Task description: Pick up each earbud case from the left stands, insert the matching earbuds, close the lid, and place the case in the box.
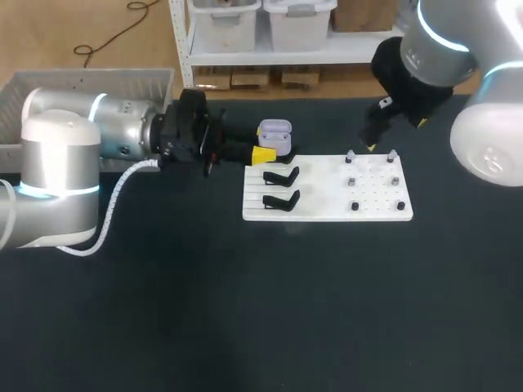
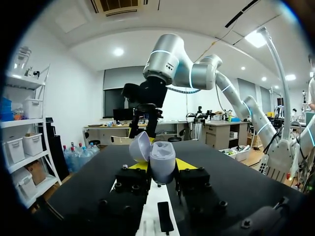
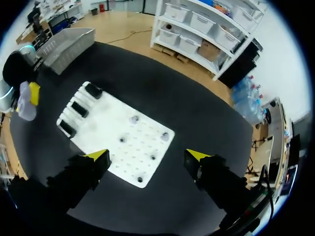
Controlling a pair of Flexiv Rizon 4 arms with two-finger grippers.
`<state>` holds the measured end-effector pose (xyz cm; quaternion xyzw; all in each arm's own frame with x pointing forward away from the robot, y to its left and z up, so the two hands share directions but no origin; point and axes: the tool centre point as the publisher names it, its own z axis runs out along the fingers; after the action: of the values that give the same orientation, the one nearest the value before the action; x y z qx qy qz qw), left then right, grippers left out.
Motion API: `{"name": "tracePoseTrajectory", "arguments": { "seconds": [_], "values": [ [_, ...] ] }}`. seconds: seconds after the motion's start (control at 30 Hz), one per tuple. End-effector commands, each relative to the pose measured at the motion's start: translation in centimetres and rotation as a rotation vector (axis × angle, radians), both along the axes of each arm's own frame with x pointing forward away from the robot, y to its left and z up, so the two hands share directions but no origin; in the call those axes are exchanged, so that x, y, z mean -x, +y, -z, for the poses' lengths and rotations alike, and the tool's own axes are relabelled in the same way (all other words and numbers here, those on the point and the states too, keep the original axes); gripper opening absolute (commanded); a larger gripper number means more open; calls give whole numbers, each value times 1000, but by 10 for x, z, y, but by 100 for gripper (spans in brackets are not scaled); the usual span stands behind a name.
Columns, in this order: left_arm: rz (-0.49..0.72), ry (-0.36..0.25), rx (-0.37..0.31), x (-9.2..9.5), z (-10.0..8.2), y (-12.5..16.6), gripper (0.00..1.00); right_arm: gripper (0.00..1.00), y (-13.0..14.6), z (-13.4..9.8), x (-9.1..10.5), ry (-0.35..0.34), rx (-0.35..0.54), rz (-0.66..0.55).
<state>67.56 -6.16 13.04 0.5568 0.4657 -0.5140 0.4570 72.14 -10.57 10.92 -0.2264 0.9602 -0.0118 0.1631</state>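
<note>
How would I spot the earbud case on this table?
Find the white board mid-table. At its far left corner, the left arm's yellow-tipped jaws grip the earbud case: pale lilac, lid open, unlike the black stands beside it.

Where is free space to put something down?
Bare: the table in front of the white board and to its right. Crowded: its far edge, with the left gripper holding the earbud case and the right gripper above.

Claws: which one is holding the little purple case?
The left claw, shut around the open pale-purple plastic earbud case. The right claw hangs open and empty above the white pegboard.
</note>
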Motion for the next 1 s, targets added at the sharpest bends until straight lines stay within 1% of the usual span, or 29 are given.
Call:
{"name": "tracePoseTrajectory", "arguments": {
  "seconds": [0.03,0.17,0.27,0.57,0.73,0.77,0.83,0.9,0.97,1.0],
  "values": [
    [4,1,-1,-1,0,0,0,100,-12,12,-14,-37,29,75],
    [4,1,-1,-1,0,0,0,100,-19,22,-22,-26,24,123],
    [4,1,-1,-1,0,0,0,100,-21,33,-27,-2,31,132],
    [4,1,-1,-1,0,0,0,100,-25,55,-36,52,78,97],
    [4,1,-1,-1,0,0,0,100,-24,63,-36,63,91,81],
    [4,1,-1,-1,0,0,0,98,-24,64,-37,64,93,79],
    [4,1,-1,-1,0,0,0,91,-23,67,-39,65,96,77],
    [4,1,-1,-1,0,0,0,79,-22,69,-40,66,106,77],
    [4,1,-1,-1,0,0,0,71,-22,71,-40,69,111,77],
    [4,1,-1,-1,0,0,0,64,-22,72,-40,70,112,78]
  ]
}}
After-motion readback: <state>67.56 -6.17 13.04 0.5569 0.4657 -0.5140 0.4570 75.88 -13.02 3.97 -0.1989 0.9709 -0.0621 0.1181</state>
